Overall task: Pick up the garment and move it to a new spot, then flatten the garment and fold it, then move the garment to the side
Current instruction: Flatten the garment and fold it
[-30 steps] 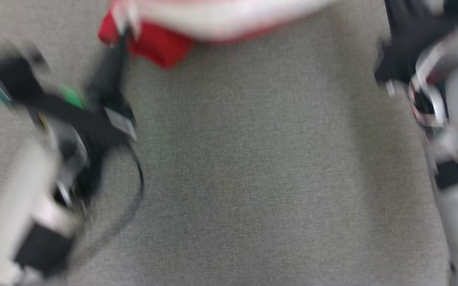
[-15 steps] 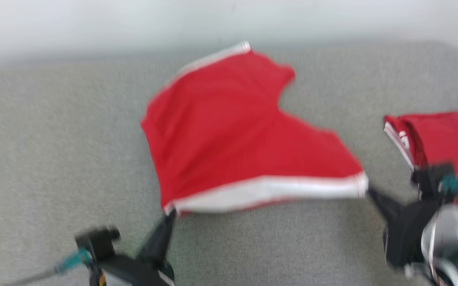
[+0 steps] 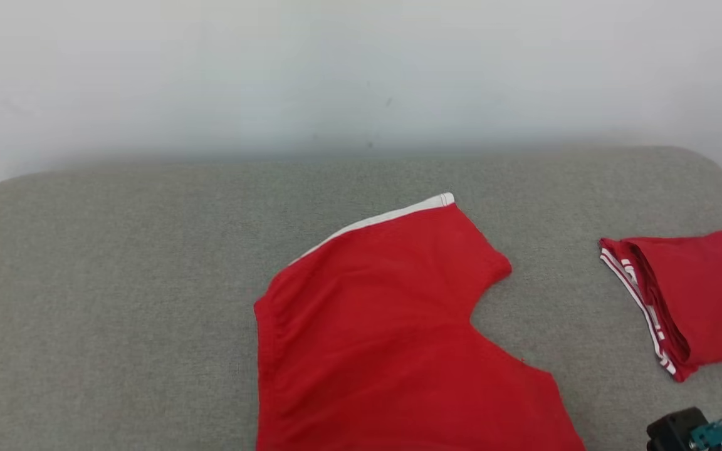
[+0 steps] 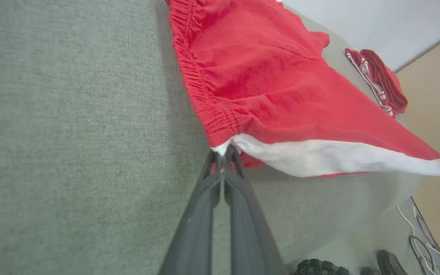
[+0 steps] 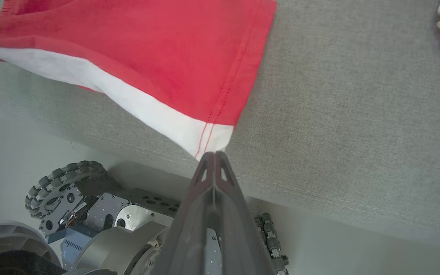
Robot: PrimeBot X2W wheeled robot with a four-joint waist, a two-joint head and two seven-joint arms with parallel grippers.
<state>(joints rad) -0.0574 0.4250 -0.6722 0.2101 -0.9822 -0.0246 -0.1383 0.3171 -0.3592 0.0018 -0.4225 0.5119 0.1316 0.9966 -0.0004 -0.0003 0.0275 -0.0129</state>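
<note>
The garment, a pair of red shorts (image 3: 392, 332) with white side bands, lies spread on the grey padded table (image 3: 116, 282), its near edge running off the head view's bottom. In the left wrist view my left gripper (image 4: 224, 152) is shut on the waistband corner of the shorts (image 4: 273, 88), where the white band begins. In the right wrist view my right gripper (image 5: 213, 153) is shut on the white corner of the leg hem of the shorts (image 5: 159, 53). The white band hangs taut between the two grippers, above the table's near edge.
A second red garment (image 3: 687, 294), folded, with white stripes, lies at the table's right side. A pale wall rises behind the table. The right wrist view looks down past the table edge onto my wheeled base (image 5: 63, 191). Part of my right arm's hardware (image 3: 690, 432) pokes in at the lower right.
The head camera has tilted upward, so the shorts and both grippers slid down the picture and the wall came in. Both grippers were gripping the shorts' near corners half a second ago.
</note>
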